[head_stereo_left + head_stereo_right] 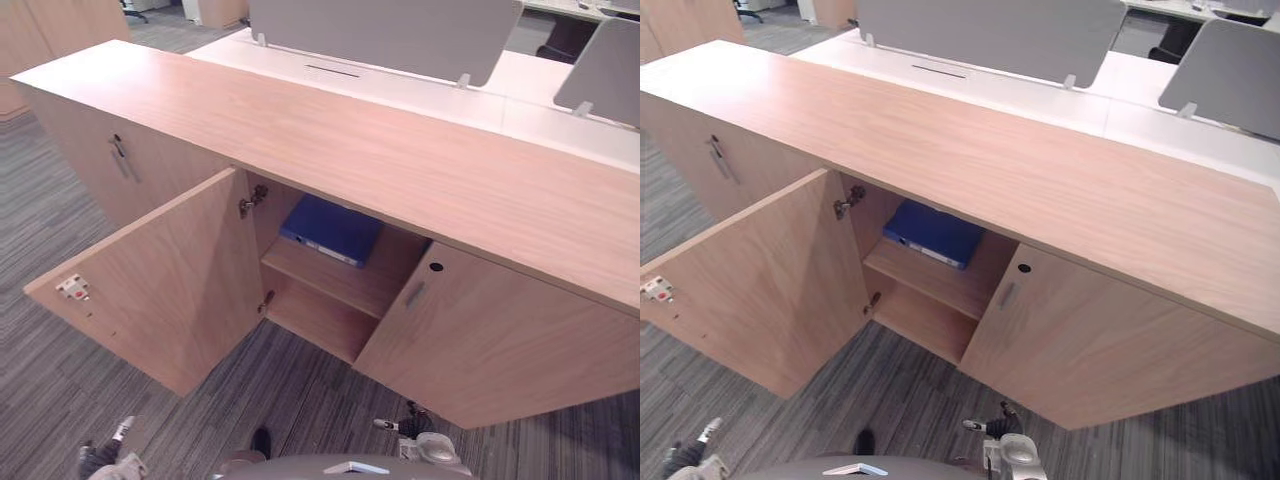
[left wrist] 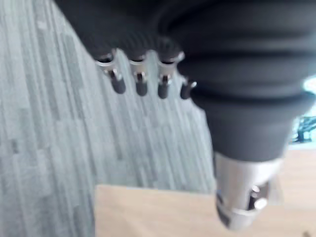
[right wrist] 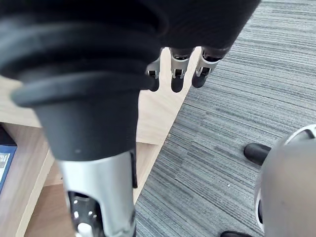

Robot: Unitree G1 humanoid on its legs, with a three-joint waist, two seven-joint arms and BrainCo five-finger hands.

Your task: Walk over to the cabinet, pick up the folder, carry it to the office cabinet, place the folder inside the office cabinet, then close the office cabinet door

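1. L robot hand (image 2: pixel 237 84): dark ribbed cover, w/ silver dark-tipped fingers (image 2: pixel 140 84) in a row, relaxed, nothing held.
2. Thumb (image 2: pixel 242 197) silver, apart from the row.
3. Grey striped carpet (image 2: pixel 49 123) behind fingers.
4. Light wood panel (image 2: pixel 148 212) meets carpet; thumb in front of it.

Folder (image 1: pixel 335 228): rear end hidden beneath cabinet top (image 1: pixel 400 160). Open door (image 1: pixel 760 290): outer corner cut off at right eye view's edge.
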